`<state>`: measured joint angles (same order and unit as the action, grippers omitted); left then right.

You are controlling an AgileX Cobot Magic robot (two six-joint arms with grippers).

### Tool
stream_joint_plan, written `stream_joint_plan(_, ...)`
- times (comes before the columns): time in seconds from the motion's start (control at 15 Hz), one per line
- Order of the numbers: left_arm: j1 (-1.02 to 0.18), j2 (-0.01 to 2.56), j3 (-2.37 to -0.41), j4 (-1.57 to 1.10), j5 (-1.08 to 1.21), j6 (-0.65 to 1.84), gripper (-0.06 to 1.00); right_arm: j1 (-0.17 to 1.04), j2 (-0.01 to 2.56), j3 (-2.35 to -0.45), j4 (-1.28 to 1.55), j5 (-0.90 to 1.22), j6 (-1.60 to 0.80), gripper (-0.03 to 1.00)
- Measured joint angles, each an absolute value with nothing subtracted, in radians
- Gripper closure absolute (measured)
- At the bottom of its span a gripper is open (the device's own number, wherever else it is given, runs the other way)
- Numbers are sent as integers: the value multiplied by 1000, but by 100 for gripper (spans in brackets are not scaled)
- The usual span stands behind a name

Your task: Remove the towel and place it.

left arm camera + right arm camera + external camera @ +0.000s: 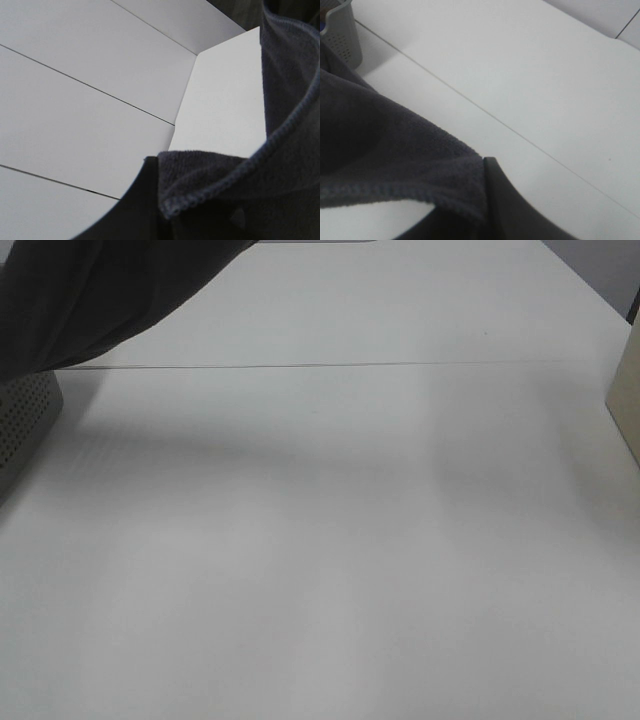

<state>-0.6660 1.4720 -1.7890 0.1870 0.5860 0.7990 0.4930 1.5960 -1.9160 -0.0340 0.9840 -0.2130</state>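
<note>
The towel is hanging clear of the table over its far left corner, and the high camera is catching only a dark sloping sheet of it. We are reading it as lifted, since it is casting a soft shadow across the left half of the table beneath.

The left gripper is sitting with its jaws closed. In its wrist view the towel is bunching right at the dark finger, with a stitched hem curling round in front of the lens, so we are noting the cloth as pinched there.

The right gripper is likewise closed. Its dark finger is showing just beside the towel's edge, the terry cloth is draping away from it, and we are noting the cloth as clamped here too.

A grey perforated basket is standing at the left edge of the table, directly under the hanging cloth. A beige box is standing at the right edge, well apart from the towel. A thin seam is running across the table from left to right, meeting the side of the basket. We cannot tell how much of the towel is lying outside the high view.
</note>
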Motion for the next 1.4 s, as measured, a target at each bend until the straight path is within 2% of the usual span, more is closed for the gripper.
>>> stream_joint_plan(0.2,-582,1512,-1789,184,495,736,94,493,1595,-1943,-114,904,-177,96)
stream_joint_plan(0.27,-552,1535,-1789,173,461,721,94,493,1595,-1943,-126,851,-166,96)
stream_joint_plan(0.33,-508,1584,-1789,144,381,715,94,493,1603,-1943,-133,708,-161,96)
stream_joint_plan(0.4,-508,1584,-1789,144,381,715,94,493,1603,-1943,-133,708,-161,96)
stream_joint_plan(0.47,-480,1629,-1789,134,267,713,94,493,1626,-1943,-162,563,-161,96)
stream_joint_plan(0.6,-459,1670,-1789,130,111,707,94,493,1658,-1943,-214,468,-141,96)
stream_joint_plan(0.8,-439,1709,-1789,130,-12,688,94,493,1698,-1943,-339,425,-71,96)
stream_joint_plan(1.07,-424,1730,-1789,135,-55,689,94,493,1711,-1956,-504,381,66,96)
stream_joint_plan(1.4,-349,1730,-1789,135,-144,689,94,493,1711,-1957,-609,347,126,96)
